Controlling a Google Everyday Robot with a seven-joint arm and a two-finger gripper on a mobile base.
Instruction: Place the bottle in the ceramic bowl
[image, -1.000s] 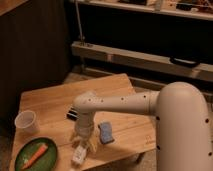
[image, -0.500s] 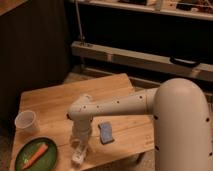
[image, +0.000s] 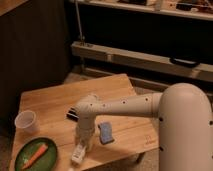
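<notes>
Gripper at the counter's front edge

The gripper (image: 80, 150) has closed further since before, clasping the bottle (image: 78, 154) near the front edge, right of the ceramic bowl (image: 20, 162) in the front-left corner.

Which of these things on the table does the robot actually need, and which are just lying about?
Needed:
- bottle, at the table's front edge
- ceramic bowl, front left
- gripper, right above the bottle

Lying about:
- cup
- carrot in the bowl
- sponge
- black bar
</notes>
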